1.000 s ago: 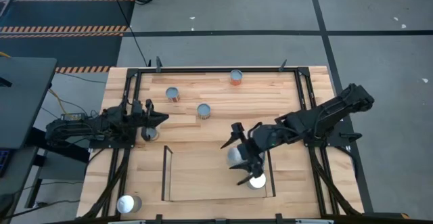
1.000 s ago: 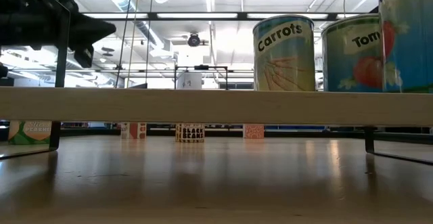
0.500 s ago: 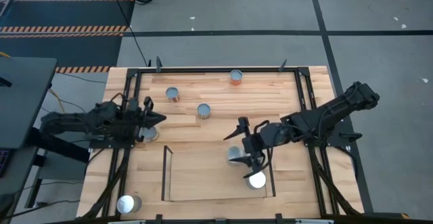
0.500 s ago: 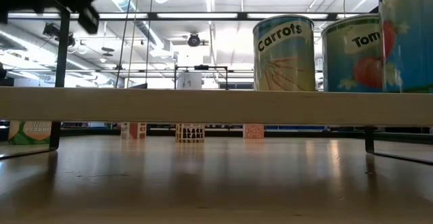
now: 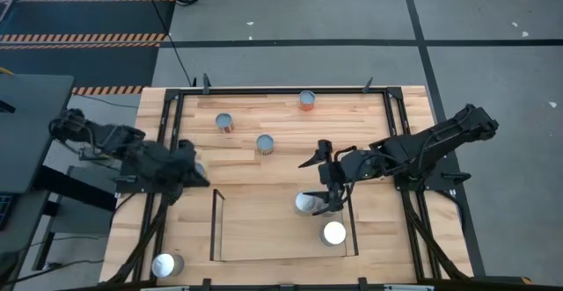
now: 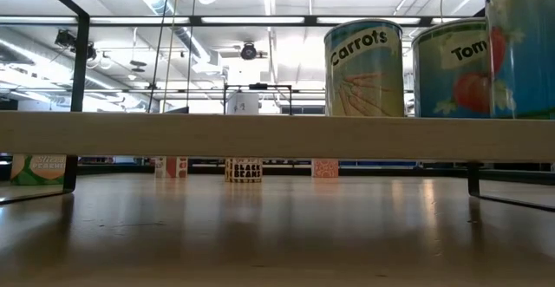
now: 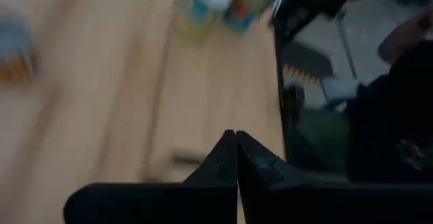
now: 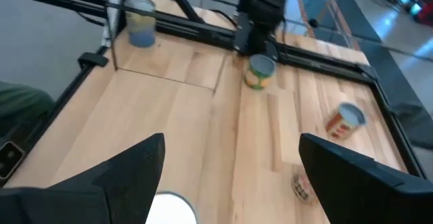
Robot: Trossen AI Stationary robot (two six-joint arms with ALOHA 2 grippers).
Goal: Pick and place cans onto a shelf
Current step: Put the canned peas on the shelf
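My right gripper is open and empty, just to the far side of a silver-topped can that stands on the shelf. That can's top shows low between the spread fingers in the right wrist view. Two more cans stand on the shelf. In the low view, cans labelled Carrots and Tomato stand on the shelf's light board. My left gripper is shut and empty at the table's left, beside a greenish can; its fingers meet in the left wrist view.
Loose cans stand on the table at the far left, far middle, far edge and near-left corner. A black frame edges the table. Bare wood lies inside the shelf to the left of its cans.
My right gripper, open throughout, has drawn back from over the three shelf cans toward the table's far right; all three cans stay standing. My left arm has risen and moved toward the table's near side, still beside the greenish can, and a dark gripper has risen out of the low view.
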